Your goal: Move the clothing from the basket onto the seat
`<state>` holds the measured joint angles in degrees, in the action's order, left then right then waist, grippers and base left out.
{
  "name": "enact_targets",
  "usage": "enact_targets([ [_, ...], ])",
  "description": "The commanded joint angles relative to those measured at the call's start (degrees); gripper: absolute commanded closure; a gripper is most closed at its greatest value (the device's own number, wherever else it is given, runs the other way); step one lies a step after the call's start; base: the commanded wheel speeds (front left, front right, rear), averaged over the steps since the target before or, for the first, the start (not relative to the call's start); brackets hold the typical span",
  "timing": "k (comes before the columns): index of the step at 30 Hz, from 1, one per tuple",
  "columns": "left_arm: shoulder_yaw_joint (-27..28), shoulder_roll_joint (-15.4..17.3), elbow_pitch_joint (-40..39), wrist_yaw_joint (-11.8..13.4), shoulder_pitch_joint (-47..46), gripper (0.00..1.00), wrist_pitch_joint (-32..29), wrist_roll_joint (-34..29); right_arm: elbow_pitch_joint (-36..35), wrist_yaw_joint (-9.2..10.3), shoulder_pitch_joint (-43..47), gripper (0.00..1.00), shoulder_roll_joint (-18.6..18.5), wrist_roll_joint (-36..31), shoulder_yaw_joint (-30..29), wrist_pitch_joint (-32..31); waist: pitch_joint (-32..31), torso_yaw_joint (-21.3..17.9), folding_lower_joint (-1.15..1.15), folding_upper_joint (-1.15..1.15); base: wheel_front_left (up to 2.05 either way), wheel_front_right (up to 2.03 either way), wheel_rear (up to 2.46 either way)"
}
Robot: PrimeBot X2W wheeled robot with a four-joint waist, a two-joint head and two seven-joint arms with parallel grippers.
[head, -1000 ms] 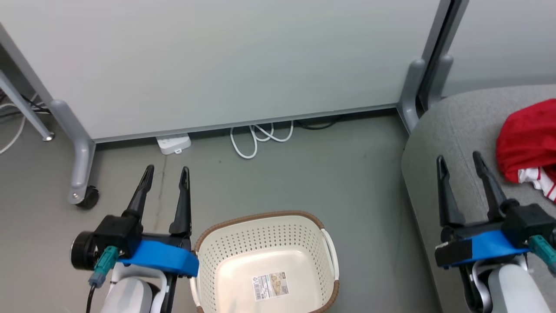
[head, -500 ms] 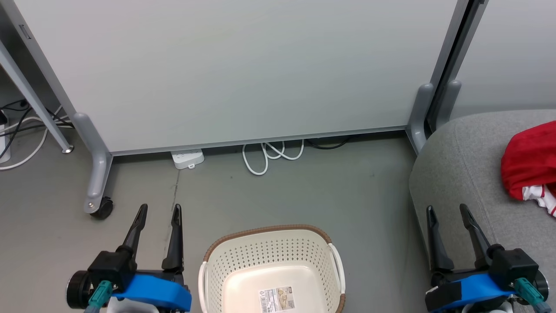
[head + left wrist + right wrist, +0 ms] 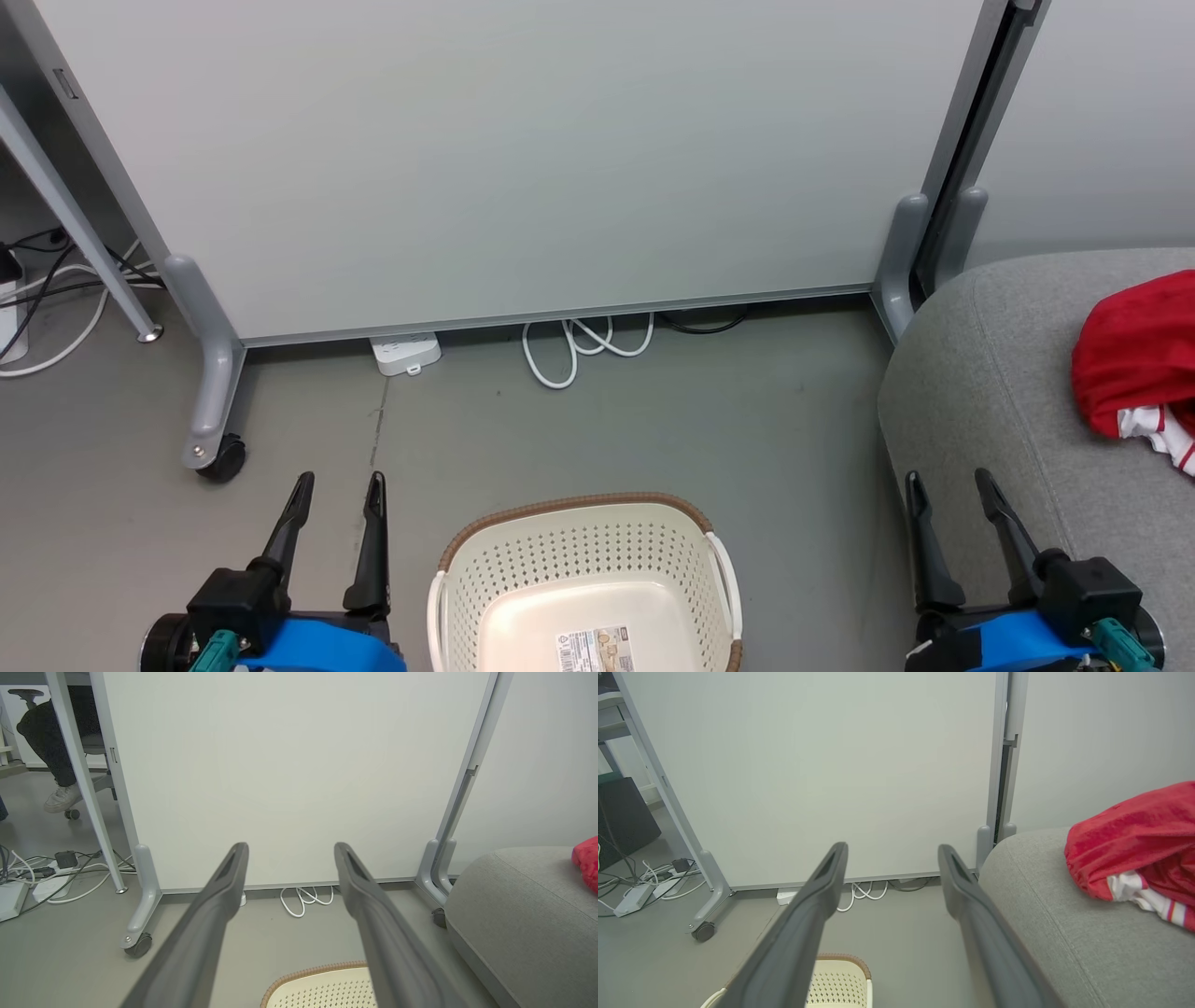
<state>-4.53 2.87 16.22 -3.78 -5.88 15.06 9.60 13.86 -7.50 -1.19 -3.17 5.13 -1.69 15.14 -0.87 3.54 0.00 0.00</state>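
Facing forward, basket (image 3: 579, 546) near seat (image 3: 990, 392)

Office-type workspace. A pale rolling partition panel (image 3: 523, 159) is standing on a grey floor (image 3: 653, 429), with a castor (image 3: 224, 459) under its left foot. A power strip (image 3: 404, 354) and a looped white cable (image 3: 583, 343) are lying at the panel's base. Left of the panel, a person's foot (image 3: 60, 799) is resting by a wheeled office chair (image 3: 96, 784), and loose cables (image 3: 28, 873) are trailing there. A grey sofa (image 3: 999, 392) is sitting right of the panel.

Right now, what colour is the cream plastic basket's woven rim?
Brown; the basket rim shows best in the head view.
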Motion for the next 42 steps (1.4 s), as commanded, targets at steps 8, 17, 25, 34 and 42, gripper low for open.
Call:
enact_targets([
  [8, -0.19, -0.21, 2.30, 0.09, 1.01, 1.00, -0.35, 0.45, 2.36, -0.01, 0.37, 1.00, 0.11, 0.03, 0.13, -0.01, -0.29, -0.19, 0.00, 0.00, 0.00, 0.00, 0.00],
  [17, 1.56, -0.17, 2.08, -0.39, 0.47, 1.00, -3.27, 10.47, 2.35, -0.01, -0.63, 1.00, 0.13, 10.66, -0.82, -2.98, -0.20, -0.43, 0.00, 0.00, 0.00, 0.00, 0.00],
  [25, 2.45, -0.14, 1.36, -0.77, 0.51, 1.00, -5.16, 18.69, 1.86, -0.01, -1.04, 1.00, 0.15, 19.35, -1.12, -4.93, -0.11, -0.64, 0.00, 0.00, 0.00, 0.00, 0.00],
  [34, 3.45, -0.11, 0.84, -1.11, 0.39, 1.00, -7.02, 26.11, 1.57, -0.01, -1.53, 1.00, 0.16, 27.23, -1.51, -6.82, -0.03, -0.86, 0.00, 0.00, 0.00, 0.00, 0.00],
  [42, 4.33, -0.08, 0.43, -1.44, 0.22, 1.00, -8.77, 32.91, 1.34, 0.00, -2.09, 1.00, 0.18, 34.44, -1.90, -8.62, 0.06, -1.07, 0.00, 0.00, 0.00, 0.00, 0.00],
])
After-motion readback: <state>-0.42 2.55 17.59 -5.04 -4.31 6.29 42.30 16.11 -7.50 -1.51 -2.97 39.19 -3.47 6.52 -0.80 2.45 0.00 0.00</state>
